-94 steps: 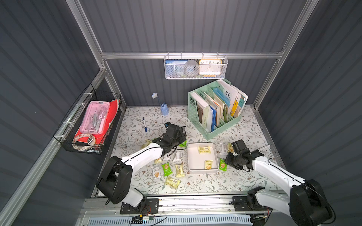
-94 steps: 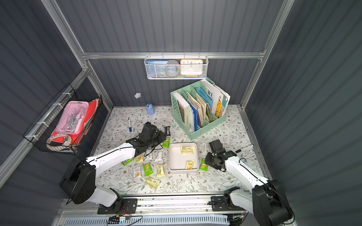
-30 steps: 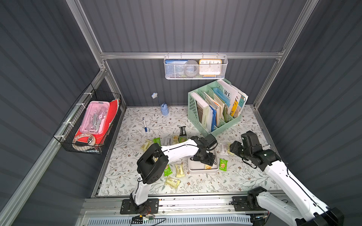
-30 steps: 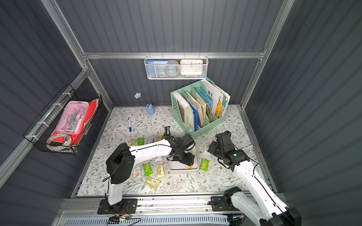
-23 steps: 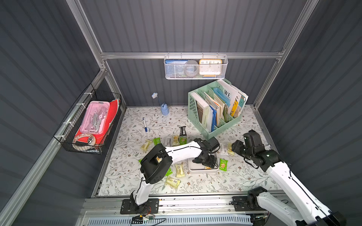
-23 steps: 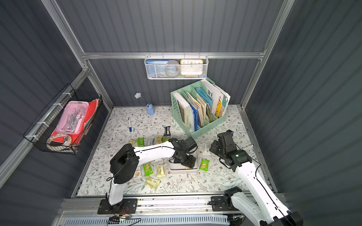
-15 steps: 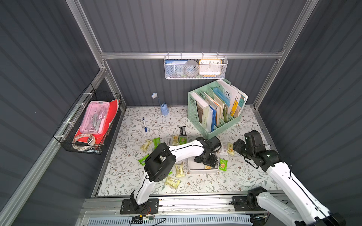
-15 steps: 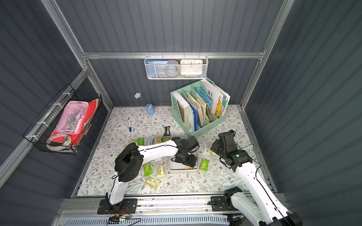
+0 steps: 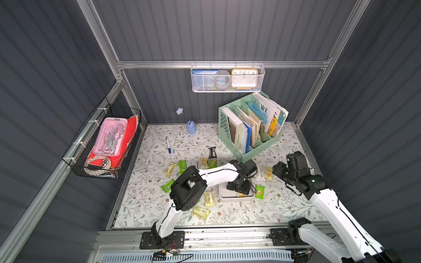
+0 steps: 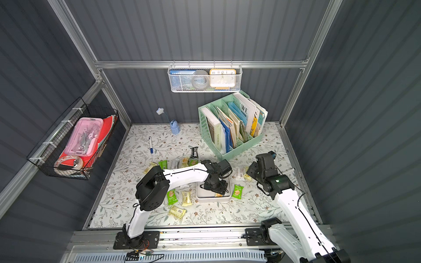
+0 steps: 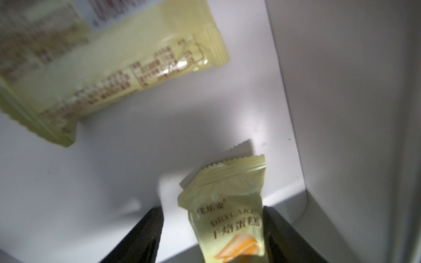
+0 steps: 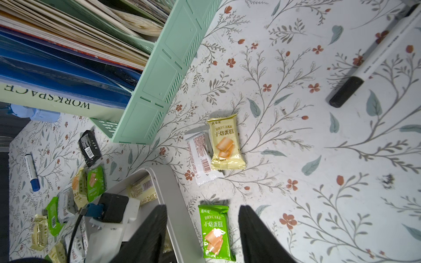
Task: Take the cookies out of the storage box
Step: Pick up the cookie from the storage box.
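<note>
The white storage box (image 9: 235, 200) (image 10: 211, 200) sits near the table's front. My left gripper (image 9: 240, 190) (image 10: 215, 189) reaches down into its near right corner. In the left wrist view the left gripper (image 11: 211, 209) is open around a pale yellow cookie packet (image 11: 230, 211): one finger touches it, the other stands off. A second yellow packet (image 11: 109, 63) lies deeper in the box. My right gripper (image 9: 279, 169) (image 12: 204, 207) hangs open above the table, right of the box, over a green packet (image 12: 215, 232) (image 9: 259, 191). Several cookies (image 9: 182, 166) lie left of the box.
A yellow packet (image 12: 225, 142) and a white one (image 12: 200, 154) lie right of the box, in front of the mint file organizer (image 9: 250, 127). A blue-capped marker (image 9: 168, 145), a blue bottle (image 9: 191, 127) and a black-capped pen (image 12: 364, 68) are on the table. A wire basket (image 9: 107, 141) hangs on the left wall.
The left arm has swung from left of the box into it, and its jaws have narrowed around the yellow packet. The right arm has risen off the table and since held still.
</note>
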Robot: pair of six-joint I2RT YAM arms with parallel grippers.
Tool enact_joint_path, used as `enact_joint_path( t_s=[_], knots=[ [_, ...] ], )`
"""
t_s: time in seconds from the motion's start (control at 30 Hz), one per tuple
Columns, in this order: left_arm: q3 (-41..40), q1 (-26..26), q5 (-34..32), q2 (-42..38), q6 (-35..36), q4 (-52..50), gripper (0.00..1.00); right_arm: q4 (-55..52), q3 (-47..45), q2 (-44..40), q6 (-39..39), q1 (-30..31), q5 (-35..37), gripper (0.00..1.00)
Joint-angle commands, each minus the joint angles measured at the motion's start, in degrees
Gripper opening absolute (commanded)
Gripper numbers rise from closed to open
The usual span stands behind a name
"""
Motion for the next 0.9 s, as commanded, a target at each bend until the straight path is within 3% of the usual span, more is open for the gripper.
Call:
enact_joint_path(
  t_s=[0.0, 0.5, 0.87],
  knots=[
    [-1.8, 0.0, -2.1, 0.3, -1.9, -2.3, 0.66, -0.3, 1.0, -1.1, -0.2, -1.4, -2.5, 0.56],
    [2.6, 0.0, -17.5, 2.3, -3.8, -10.1, 0.42, -2.3, 0.9, -5.2, 0.6, -2.9, -2.6, 0.55],
    [5.6, -0.1, -18.2, -1.4, -3.1, -11.0, 0.39, -3.0, 1.1, -6.6, 0.0, -3.6, -2.5, 0.55]
  ],
)
